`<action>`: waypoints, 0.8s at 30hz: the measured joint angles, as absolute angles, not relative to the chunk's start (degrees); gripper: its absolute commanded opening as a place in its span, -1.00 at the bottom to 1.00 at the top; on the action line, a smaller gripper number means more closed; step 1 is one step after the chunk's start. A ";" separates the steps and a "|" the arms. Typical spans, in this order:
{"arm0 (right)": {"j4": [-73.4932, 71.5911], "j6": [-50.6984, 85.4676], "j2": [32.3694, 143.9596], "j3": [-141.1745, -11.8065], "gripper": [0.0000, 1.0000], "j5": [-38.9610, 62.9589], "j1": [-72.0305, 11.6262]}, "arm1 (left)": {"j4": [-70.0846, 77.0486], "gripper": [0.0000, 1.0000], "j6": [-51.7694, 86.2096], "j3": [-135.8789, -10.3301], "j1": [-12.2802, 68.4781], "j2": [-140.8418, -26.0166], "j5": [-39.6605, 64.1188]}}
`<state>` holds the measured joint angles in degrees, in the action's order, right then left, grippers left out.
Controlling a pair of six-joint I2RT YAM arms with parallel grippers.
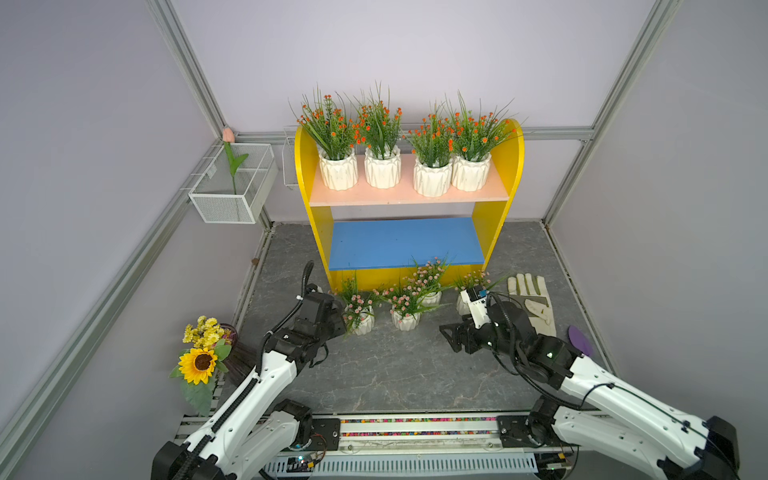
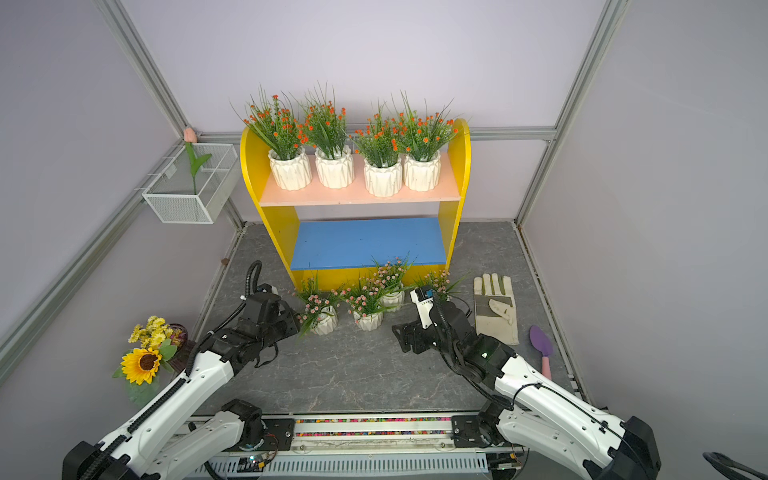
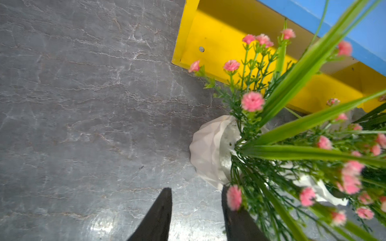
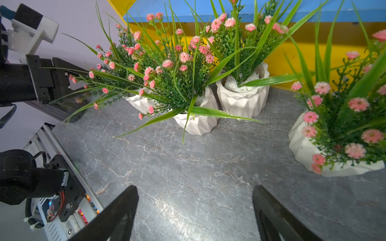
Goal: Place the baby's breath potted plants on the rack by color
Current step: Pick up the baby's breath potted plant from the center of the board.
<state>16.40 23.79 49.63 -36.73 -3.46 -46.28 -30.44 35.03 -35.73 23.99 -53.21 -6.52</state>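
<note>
Left gripper (image 3: 196,188) is well above the grey floor (image 3: 83,125), right beside the left-end pink plant (image 3: 208,154). Its jaws are partly apart, narrower than the other arm's, with only bare floor between them. One finger (image 3: 236,217) sits by the rim of that white pot, under the sprigs; whether it touches or stops just short, I can't tell. The other finger (image 3: 158,212) is clear of the pot. It holds nothing. In both top views these fingers are hidden behind the wrist and foliage.

Right gripper (image 4: 195,192) is spread wide over bare floor, holding and touching nothing. In a top view the right gripper (image 1: 448,338) points toward the middle of the floor, near the pink group but apart from every pot.

Four orange-flowered plants (image 1: 382,168) stand upright in a row on the salmon upper board (image 1: 407,195) of the rack (image 1: 513,166). Four pink-flowered plants (image 4: 198,123) are all on the floor just in front of the rack, below the edge of the blue lower board (image 1: 405,243). Three are bunched close with their sprigs tangled. The fourth pink plant (image 4: 309,150) stands a little apart, nearest the right arm.

A work glove (image 1: 534,299) lies flat on the floor beside the rack, with a purple trowel (image 2: 540,343) near it.
</note>
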 measured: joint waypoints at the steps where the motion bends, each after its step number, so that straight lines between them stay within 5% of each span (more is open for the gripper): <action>1: 16.40 23.81 49.76 -36.73 0.76 -3.46 -46.28 | -30.28 -0.19 34.74 -35.81 23.99 -53.60 -6.22; 24: 16.38 23.81 50.57 -36.73 0.77 -4.58 -46.28 | -28.99 -0.35 29.08 -41.65 23.94 -66.78 -1.54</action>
